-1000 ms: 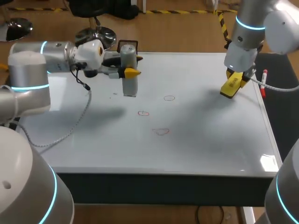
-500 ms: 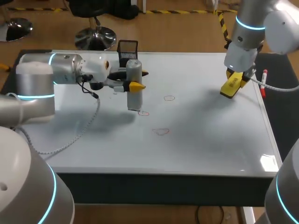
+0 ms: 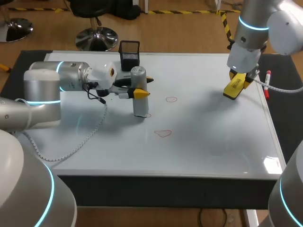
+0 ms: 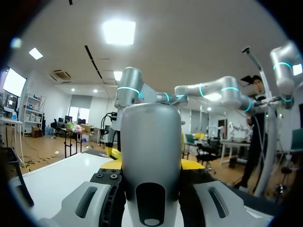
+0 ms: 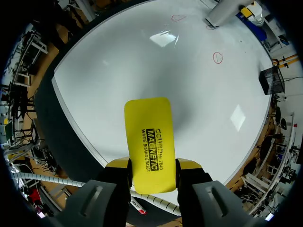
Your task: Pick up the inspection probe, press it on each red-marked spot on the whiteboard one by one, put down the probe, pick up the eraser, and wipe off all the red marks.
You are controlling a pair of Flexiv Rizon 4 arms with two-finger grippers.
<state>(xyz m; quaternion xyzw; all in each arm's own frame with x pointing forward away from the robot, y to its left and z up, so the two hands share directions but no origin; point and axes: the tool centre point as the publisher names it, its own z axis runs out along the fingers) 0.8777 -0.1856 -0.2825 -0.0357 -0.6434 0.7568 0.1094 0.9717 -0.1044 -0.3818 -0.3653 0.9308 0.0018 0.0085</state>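
Note:
In the head view my left gripper (image 3: 141, 88) is shut on the grey cylindrical probe (image 3: 140, 105). The probe stands upright with its base on the whiteboard (image 3: 203, 142), on a red mark (image 3: 147, 115) that it partly hides. Two other red marks (image 3: 171, 99) (image 3: 163, 134) lie to its right and front. The left wrist view shows the probe (image 4: 150, 151) held between both fingers. My right gripper (image 3: 239, 81) hangs over the board's far right, shut on the yellow eraser (image 3: 233, 88). In the right wrist view the eraser (image 5: 149, 142) sits in the right gripper (image 5: 151, 172), with red marks (image 5: 217, 57) (image 5: 178, 18) ahead.
A black mesh pen holder (image 3: 129, 54) stands at the board's far edge, just behind the probe. A red marker (image 3: 268, 83) lies beside the board's right edge, near my right gripper's cable.
My left arm has carried the probe to the right and towards the front, and set its base onto the left red mark. The right arm and the eraser have not moved.

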